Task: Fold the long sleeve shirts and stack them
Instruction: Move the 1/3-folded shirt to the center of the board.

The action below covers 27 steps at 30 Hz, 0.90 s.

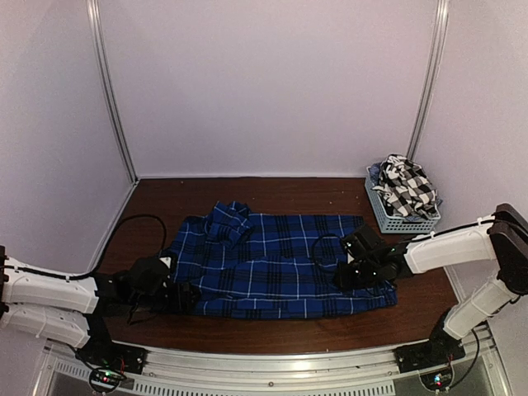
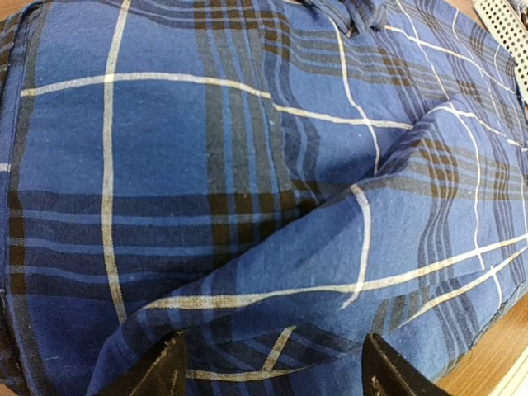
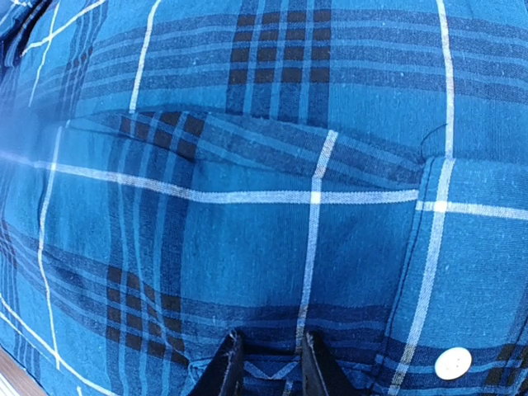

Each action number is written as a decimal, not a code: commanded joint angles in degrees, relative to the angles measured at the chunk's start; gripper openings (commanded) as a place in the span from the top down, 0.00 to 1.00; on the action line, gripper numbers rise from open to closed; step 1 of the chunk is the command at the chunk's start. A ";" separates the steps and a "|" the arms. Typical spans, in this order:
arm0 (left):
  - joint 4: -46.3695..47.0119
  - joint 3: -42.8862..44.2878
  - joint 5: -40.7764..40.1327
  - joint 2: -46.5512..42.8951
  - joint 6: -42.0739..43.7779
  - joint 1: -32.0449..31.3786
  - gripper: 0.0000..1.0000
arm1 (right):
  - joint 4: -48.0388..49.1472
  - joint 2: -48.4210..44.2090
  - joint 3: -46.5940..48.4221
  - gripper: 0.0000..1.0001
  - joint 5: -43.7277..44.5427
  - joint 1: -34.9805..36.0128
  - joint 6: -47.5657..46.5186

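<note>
Brown wooden worktop (image 1: 165,198).
Royal-blue plaid button-up cloth shirt (image 1: 272,264): centre, lying as a wide rectangle, folding unfinished.
Grey slotted plastic basket (image 1: 388,216): 2 o'clock.
Black-and-white check cloth shirt (image 1: 406,188): crumpled in the basket, unfolded; nothing stacked yet.
Left end effector (image 2: 272,371): 8 o'clock hem, fingers apart astride a fold.
Right end effector (image 3: 266,363): 3 o'clock hem, seemingly clamped on plaid cloth.

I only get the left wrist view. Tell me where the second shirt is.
Observer: The black-and-white check shirt sits bunched in the grey basket at the table's far right corner.
Operator: Report the right arm.
Observer: The right gripper has its fingers closed on a fold of the blue plaid shirt, at its right side.
Operator: Describe how the plaid shirt lies.
Observer: It lies spread across the table's middle, collar toward the far left.
</note>
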 commanded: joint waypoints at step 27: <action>-15.42 14.33 2.59 -5.09 8.52 2.61 0.12 | -10.78 -8.20 6.96 0.55 3.03 0.78 -3.42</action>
